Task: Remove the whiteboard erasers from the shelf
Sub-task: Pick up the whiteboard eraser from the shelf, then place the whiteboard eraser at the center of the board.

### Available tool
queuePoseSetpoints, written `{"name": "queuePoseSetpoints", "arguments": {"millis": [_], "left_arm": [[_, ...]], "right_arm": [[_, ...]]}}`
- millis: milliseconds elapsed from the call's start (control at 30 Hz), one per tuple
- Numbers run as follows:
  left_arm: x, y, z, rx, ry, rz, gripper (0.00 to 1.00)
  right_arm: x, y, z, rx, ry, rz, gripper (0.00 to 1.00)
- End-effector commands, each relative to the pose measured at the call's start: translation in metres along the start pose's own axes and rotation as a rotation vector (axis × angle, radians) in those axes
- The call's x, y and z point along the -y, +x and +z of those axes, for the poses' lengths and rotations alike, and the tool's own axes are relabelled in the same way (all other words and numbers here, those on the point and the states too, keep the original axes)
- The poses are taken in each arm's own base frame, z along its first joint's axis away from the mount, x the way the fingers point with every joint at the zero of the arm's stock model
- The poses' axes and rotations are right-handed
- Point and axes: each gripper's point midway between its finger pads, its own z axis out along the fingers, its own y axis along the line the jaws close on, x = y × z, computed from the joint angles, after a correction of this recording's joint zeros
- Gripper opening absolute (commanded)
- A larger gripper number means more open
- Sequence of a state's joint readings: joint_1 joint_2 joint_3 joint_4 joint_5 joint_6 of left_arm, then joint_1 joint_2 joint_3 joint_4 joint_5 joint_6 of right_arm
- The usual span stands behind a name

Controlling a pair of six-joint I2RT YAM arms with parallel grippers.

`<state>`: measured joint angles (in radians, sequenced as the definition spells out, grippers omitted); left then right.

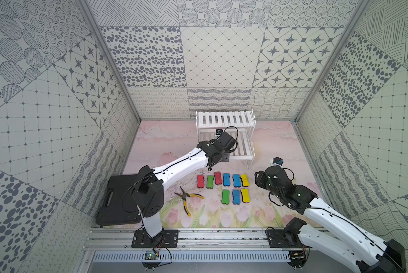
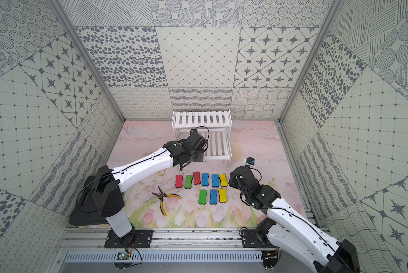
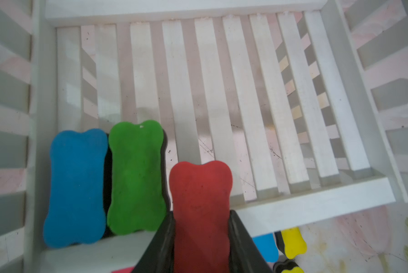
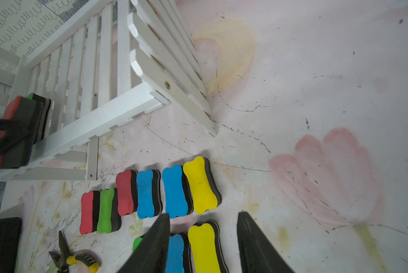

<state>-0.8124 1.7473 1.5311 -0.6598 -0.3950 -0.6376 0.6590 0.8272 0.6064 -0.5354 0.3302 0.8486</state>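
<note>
1. Red foam is what the left gripper (image 3: pixel 201 215) is closed on: the red eraser (image 3: pixel 200 189) is pinched by its long sides between the two black fingers (image 3: pixel 165 236). Its far end is over the slats of the white slatted shelf (image 3: pixel 316 201), on the lower tier, and its near end is past the front rail (whether its felt touches the slats cannot be told).
2. Two more erasers are seen lying flat on that lower tier. A green eraser (image 3: pixel 136 177) is just beside the red one, and a blue eraser (image 3: pixel 76 189) is set against the green one's other side, close to the shelf's picket side.
3. In both top views the shelf (image 1: pixel 224 118) is seen at the back of the floral mat (image 1: pixel 281 141), against the rear wall, with the left arm stretched to the front of its lower tier.
4. Nine erasers are laid on the mat in front of the shelf, coloured tops up. A row of six (image 1: pixel 226 179) is ordered red, green, red, blue, blue, yellow. A row of three (image 1: pixel 235 196), nearer the robot, is ordered green, blue, yellow.
5. The right gripper (image 4: pixel 204 214) is held above the mat at the yellow end of the rows, its jaws well apart and nothing gripped between them.
6. Yellow-handled pliers (image 1: pixel 186 198) are seen on the mat to the left of the rows. A black plastic case (image 1: pixel 117 201) lies at the mat's left edge, partly hidden by the left arm.
</note>
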Motion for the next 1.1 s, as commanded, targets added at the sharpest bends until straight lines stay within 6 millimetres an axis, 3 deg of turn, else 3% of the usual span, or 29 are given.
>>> {"name": "queuePoseSetpoints", "arguments": {"millis": [0,233,333,400,533,700,1067], "left_arm": [[-0.020,0.040,-0.034,-0.042,-0.012,-0.103,0.29],[-0.038,0.132,-0.060,-0.246,-0.002,-0.149,0.28],[-0.031,0.170,-0.058,-0.366,0.027,-0.180,0.27],[-0.023,0.183,-0.053,-0.425,0.031,-0.182,0.27],[-0.006,0.197,-0.042,-0.476,0.026,-0.126,0.26],[0.002,0.206,-0.024,-0.499,0.008,-0.072,0.25],[-0.007,0.212,0.010,-0.467,-0.093,0.015,0.22]], "right_arm": [[-0.005,-0.013,-0.004,0.042,-0.022,-0.001,0.50],[-0.007,-0.015,0.000,0.038,-0.032,-0.002,0.50],[-0.009,-0.019,0.000,0.039,-0.030,-0.012,0.50],[-0.009,-0.022,0.000,0.042,-0.030,-0.008,0.50],[-0.010,-0.031,-0.004,0.064,-0.039,0.002,0.50],[-0.008,-0.041,-0.015,0.096,-0.046,0.013,0.50],[-0.002,-0.062,-0.033,0.150,-0.039,0.027,0.50]]}}
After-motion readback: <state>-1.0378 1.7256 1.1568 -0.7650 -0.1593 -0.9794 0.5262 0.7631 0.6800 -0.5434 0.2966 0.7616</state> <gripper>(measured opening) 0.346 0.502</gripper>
